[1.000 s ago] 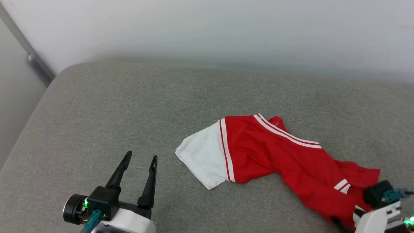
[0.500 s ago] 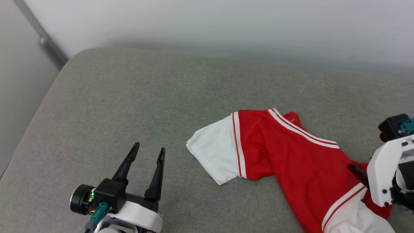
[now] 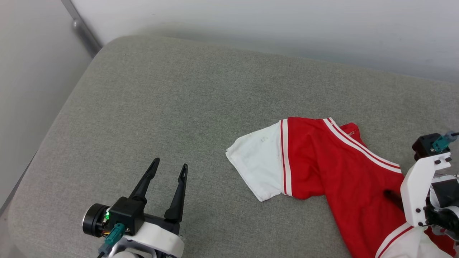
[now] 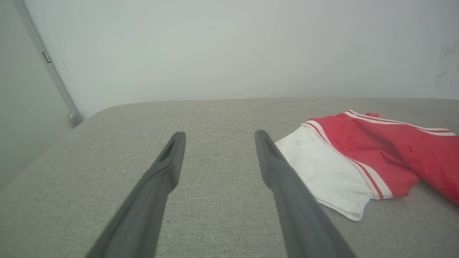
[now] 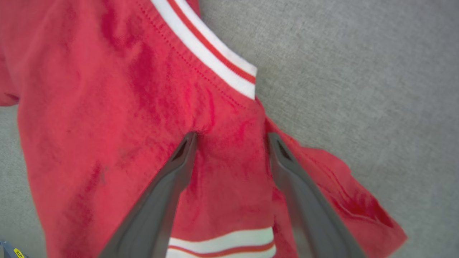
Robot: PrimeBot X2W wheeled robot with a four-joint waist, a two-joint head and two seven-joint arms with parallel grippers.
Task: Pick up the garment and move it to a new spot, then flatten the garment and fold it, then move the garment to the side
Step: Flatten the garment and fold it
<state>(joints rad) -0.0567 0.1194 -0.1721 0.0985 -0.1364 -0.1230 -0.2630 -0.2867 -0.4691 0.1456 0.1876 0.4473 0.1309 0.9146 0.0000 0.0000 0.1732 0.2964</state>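
Note:
The garment [image 3: 333, 168] lies crumpled on the grey cushion [image 3: 179, 107], right of centre: red body, one white sleeve [image 3: 260, 165] spread toward the left, and a second white, striped sleeve end [image 3: 401, 243] at the bottom right. My left gripper [image 3: 170, 164] hovers open and empty at the lower left, well clear of the white sleeve [image 4: 322, 172]. My right gripper [image 5: 232, 136] points down at the red cloth [image 5: 107, 107] just below the striped collar trim [image 5: 211, 53]. It is open, with its fingertips [image 5: 190, 141] at the fabric and nothing clamped. Its white wrist bracket [image 3: 417, 193] covers part of the garment.
The cushion's rounded left corner [image 3: 104, 46] and left edge drop off beside a pale wall [image 3: 251, 21]. A grey metal strip [image 3: 82, 28] runs down the wall at the upper left. Bare cushion stretches left of and behind the garment.
The head camera has swung, shifting the whole picture right and up. My right gripper moved from the bottom right corner to over the garment's red body, and a second white sleeve end came into sight.

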